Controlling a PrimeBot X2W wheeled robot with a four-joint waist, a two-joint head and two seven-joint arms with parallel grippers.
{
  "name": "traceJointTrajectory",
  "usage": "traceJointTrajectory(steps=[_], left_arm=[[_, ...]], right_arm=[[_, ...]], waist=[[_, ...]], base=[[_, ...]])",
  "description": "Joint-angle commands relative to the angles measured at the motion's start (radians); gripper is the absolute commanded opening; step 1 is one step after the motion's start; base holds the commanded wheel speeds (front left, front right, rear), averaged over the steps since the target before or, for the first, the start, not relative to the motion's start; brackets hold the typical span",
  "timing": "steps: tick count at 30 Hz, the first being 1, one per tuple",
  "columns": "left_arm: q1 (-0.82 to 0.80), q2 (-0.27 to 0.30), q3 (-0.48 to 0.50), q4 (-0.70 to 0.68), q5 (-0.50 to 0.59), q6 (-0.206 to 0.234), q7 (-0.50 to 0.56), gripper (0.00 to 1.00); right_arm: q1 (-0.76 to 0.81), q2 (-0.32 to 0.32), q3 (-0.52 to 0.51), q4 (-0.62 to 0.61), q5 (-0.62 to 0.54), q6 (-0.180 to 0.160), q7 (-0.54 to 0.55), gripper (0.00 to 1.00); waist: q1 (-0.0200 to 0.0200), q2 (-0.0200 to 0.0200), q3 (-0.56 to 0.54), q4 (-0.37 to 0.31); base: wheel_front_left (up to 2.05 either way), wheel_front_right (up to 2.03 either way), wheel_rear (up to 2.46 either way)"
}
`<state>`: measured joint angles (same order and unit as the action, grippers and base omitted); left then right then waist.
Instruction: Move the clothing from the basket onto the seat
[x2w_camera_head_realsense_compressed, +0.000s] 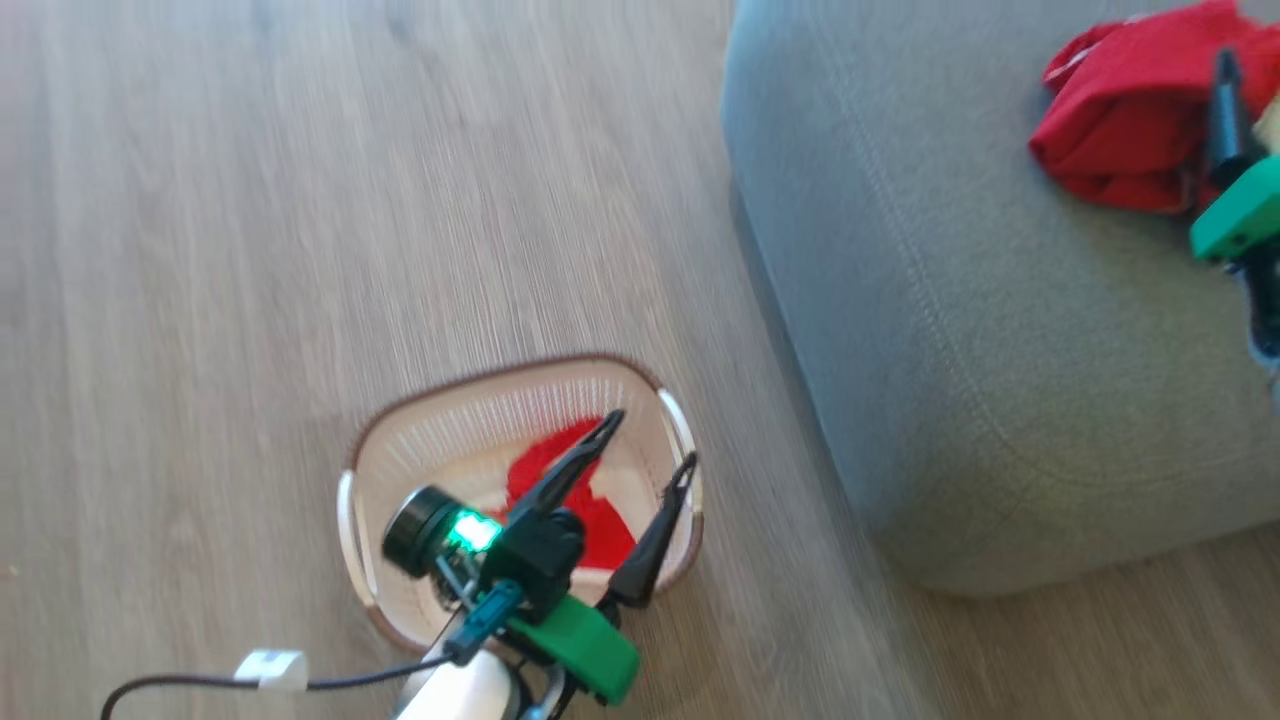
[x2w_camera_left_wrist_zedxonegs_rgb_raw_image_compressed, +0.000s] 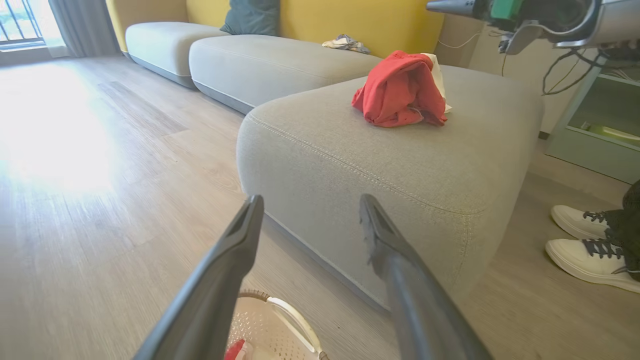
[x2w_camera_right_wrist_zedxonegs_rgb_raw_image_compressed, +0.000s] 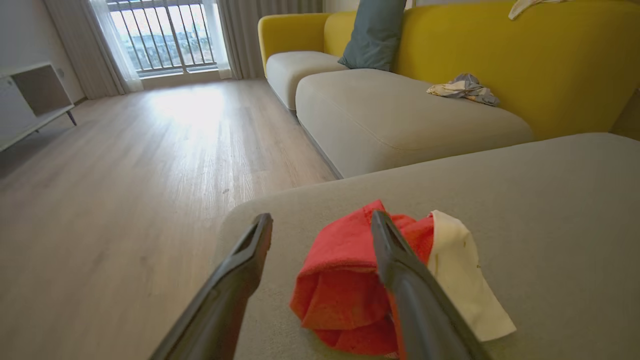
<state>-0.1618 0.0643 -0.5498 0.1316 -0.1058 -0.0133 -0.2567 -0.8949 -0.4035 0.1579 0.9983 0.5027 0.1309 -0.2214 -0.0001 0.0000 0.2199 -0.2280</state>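
I can't read anything on my feeds, honestly. There's no lettering, brand or number I can make out on the basket (x2w_camera_head_realsense_compressed: 450, 430), the clothing (x2w_camera_head_realsense_compressed: 1120, 110) or the seat (x2w_camera_head_realsense_compressed: 1000, 350). The small white tag (x2w_camera_head_realsense_compressed: 270, 670) on the cable (x2w_camera_head_realsense_compressed: 170, 686) is too blurred to tell.

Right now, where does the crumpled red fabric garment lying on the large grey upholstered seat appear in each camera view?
Head view: the crumpled red fabric garment is at the top right, on the large grey upholstered seat.
Left wrist view: upper centre-right, on top of the seat.
Right wrist view: bottom centre, with its white panel to the right.
Shared landmark: the grey seat, beneath the garment in all three.
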Motion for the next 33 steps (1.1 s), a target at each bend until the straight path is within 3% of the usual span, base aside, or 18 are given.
traceJointTrajectory(steps=[1, 8, 14, 23, 33], left_arm=[[0.005, -0.013, 0.047, -0.04, -0.005, 0.011, -0.005, 1.0], [0.065, -0.014, 0.126, -0.053, -0.035, 0.075, -0.005, 1.0], [0.092, -0.014, 0.173, -0.064, -0.044, 0.147, -0.005, 1.0], [0.095, -0.014, 0.294, -0.062, -0.068, 0.247, -0.005, 1.0], [0.138, -0.014, 0.349, -0.03, -0.053, 0.287, -0.005, 1.0]], right_arm=[[0.053, -0.031, 0.05, -0.104, 0.067, 0.0, -0.016, 1.0], [0.277, -0.096, 0.123, -0.433, 0.283, 0.0, -0.036, 1.0], [0.466, -0.092, 0.094, -0.646, 0.297, 0.0, -0.04, 1.0], [0.751, 0.08, -0.011, -0.903, 0.164, 0.0, -0.04, 1.0], [0.916, 0.24, -0.105, -0.901, 0.049, 0.0, -0.04, 1.0]], waist=[[0.0001, 0.0, -0.072, 0.011], [0.0001, 0.0, -0.171, 0.063], [0.0001, 0.0, -0.204, 0.103], [0.0001, 0.0, -0.219, 0.179], [0.0001, 0.0, -0.236, 0.231]], base=[[0.0, 0.0, 0.0], [0.0, 0.0, 0.0], [0.0, 0.0, 0.0], [0.0, 0.0, 0.0], [0.0, 0.0, 0.0]])
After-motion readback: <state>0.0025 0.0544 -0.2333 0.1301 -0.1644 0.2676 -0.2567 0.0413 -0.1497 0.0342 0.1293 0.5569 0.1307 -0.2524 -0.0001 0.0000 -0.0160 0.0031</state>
